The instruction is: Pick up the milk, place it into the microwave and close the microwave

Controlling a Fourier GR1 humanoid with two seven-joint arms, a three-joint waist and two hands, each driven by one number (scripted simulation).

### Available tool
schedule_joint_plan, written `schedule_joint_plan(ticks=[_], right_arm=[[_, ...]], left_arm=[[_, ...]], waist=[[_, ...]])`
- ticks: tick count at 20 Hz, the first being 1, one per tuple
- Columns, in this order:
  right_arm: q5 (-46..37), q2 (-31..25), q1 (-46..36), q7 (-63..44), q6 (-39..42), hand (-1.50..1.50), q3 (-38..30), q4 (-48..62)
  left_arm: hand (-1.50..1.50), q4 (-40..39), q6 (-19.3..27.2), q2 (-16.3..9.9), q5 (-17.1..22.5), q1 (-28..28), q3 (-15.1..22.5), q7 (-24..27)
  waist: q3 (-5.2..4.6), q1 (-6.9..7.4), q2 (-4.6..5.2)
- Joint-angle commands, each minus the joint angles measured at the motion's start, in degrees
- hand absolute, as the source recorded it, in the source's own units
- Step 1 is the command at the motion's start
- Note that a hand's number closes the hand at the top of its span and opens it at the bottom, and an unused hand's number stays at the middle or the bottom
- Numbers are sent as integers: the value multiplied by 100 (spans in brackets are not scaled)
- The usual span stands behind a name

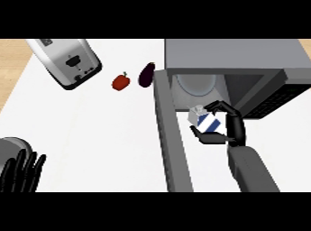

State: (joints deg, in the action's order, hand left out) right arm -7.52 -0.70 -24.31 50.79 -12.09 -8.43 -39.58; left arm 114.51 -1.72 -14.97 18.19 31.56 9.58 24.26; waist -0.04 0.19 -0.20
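Observation:
The milk is a small white carton with blue stripes, held in front of the open microwave. My right hand is shut on it, fingers over its top and thumb beneath. The grey microwave stands at the upper right with its cavity open and a round glass plate inside. Its door is swung out toward me, left of the hand. My left hand rests open at the lower left, fingers up.
A silver toaster lies at the upper left of the white counter. A red pepper and a dark eggplant sit beside the microwave's left side.

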Motion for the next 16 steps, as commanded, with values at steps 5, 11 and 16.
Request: schedule_joint_plan(ticks=[5,11,16], right_arm=[[-35,-145,-472,-1037,-547,150,200,-389],[-327,-318,-1553,-2188,-920,150,248,-100],[-780,-677,-1989,-1754,-1448,150,151,1233]], left_arm=[[-150,-426,60,224,-30,-720,-166,-411],[-150,-661,-527,56,128,-239,-430,191],[-150,-376,-368,194,-55,-211,-249,3]], waist=[[5,1,25],[0,56,24],[8,138,63]])
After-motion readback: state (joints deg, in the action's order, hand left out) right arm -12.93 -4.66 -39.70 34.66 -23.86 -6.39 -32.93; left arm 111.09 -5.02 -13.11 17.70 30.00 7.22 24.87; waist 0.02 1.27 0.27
